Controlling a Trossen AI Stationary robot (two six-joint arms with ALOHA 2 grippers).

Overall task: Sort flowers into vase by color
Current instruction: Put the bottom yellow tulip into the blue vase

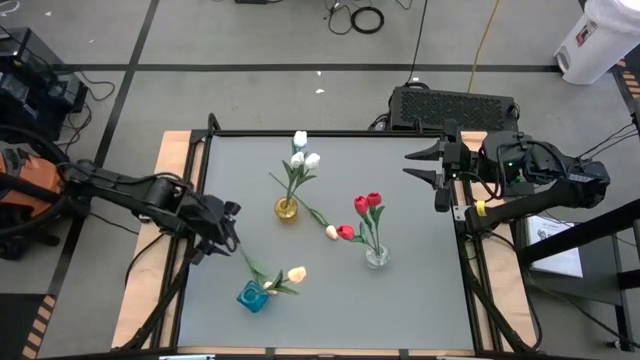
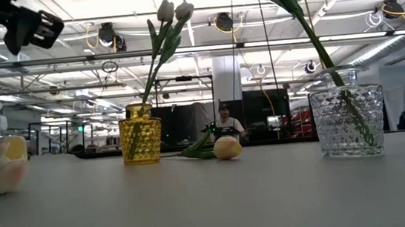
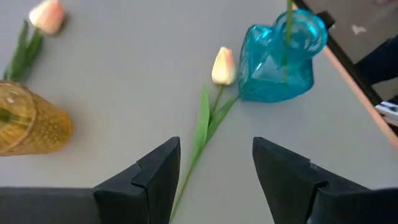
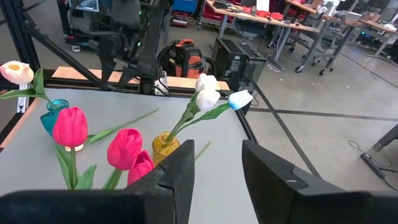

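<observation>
Clearly the grey table (image 1: 400, 290) leaves room, yet the risk gathers near its front-left corner, where the left gripper (image 1: 225, 238) hangs with jaws part open and empty over a pale yellow tulip (image 3: 222, 65) lying flat, its stem running between the fingers. Its head rests just beside the blue vase (image 1: 254, 296), so a careless descent could knock that vase over or pinch only a leaf. The yellow vase (image 1: 287, 209) holds white tulips (image 1: 303, 155), the clear vase (image 1: 377, 256) red ones (image 1: 367, 203); another loose pale tulip (image 1: 331, 232) lies between them. The right gripper (image 1: 438, 173) waits at the table's right edge, jaws part open, holding nothing.
</observation>
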